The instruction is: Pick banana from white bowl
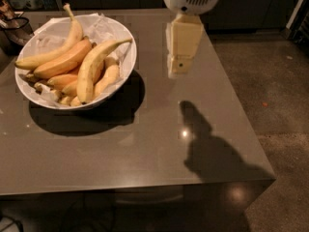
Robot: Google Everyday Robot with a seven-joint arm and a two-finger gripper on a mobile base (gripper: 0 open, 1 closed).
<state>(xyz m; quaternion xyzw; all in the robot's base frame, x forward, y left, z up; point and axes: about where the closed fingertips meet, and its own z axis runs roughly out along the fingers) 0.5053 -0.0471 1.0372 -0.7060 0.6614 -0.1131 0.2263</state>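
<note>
The white bowl [132, 62] stands on the left of the grey table, lined with crumpled white paper and holding several bananas. The banana [92, 70], thick and pale yellow, lies on top in the middle, its thin stem pointing up and right to the rim. A plump orange-toned banana [62, 60] lies to its left. A slimmer long banana [57, 50] lies beyond it. My gripper [179, 57], cream-coloured under a white wrist, hangs above the table to the right of the bowl, apart from it and holding nothing.
The table [145, 149] ends at a front edge near the bottom and a right edge beside the concrete floor [270, 95]. A dark object [12, 25] sits at the far left behind the bowl. My arm's shadow [207, 149] falls on the right front.
</note>
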